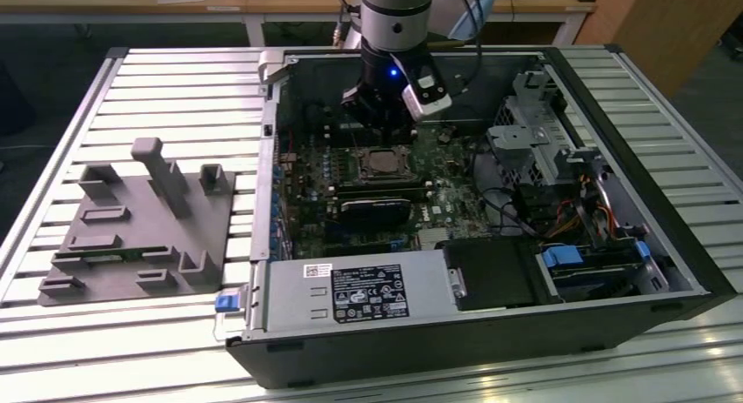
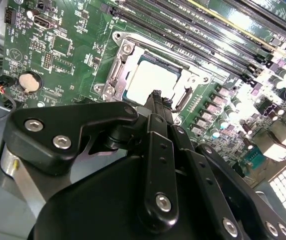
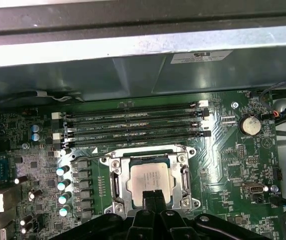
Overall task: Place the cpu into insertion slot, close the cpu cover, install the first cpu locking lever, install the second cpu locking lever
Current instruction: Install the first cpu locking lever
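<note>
On the slatted metal desk [image 1: 128, 351] lies an open black computer case [image 1: 488, 342]. Inside, the small silver-grey square cpu [image 3: 150, 176] sits in the silvery-rimmed insertion slot [image 3: 117, 206], the thin metal cpu cover [image 3: 147, 158] framing it. Just over its edge hangs the black gripper [image 3: 152, 200], fingers pressed together, holding nothing.

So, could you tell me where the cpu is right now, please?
In the first wrist view the cpu sits in the insertion slot on the green motherboard, next to the long memory slots, with the gripper close to it.
</note>
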Robot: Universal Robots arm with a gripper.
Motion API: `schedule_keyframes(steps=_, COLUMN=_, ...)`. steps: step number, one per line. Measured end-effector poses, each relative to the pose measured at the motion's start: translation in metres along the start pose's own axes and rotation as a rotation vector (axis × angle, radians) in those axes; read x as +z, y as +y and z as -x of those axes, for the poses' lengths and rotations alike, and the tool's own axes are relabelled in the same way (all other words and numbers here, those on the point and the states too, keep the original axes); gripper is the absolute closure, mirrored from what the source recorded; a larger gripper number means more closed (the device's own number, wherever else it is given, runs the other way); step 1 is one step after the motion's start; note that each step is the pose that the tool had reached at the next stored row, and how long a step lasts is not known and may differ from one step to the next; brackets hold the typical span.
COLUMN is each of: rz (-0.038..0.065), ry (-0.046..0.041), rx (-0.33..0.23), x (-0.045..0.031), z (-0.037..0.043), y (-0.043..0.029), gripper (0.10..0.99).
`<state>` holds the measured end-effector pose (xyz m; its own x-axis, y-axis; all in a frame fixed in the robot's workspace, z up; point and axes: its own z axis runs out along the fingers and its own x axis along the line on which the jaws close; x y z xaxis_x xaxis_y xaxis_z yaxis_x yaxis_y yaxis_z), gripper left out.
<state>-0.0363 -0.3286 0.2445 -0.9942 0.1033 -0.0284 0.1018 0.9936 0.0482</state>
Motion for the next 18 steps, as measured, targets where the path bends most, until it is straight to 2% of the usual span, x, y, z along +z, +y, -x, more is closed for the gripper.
schedule_keyframes(steps=18, rz=0.000, ry=0.0000, rx=0.000, x=-0.0007, z=-0.0189, y=-0.0019, gripper=0.980)
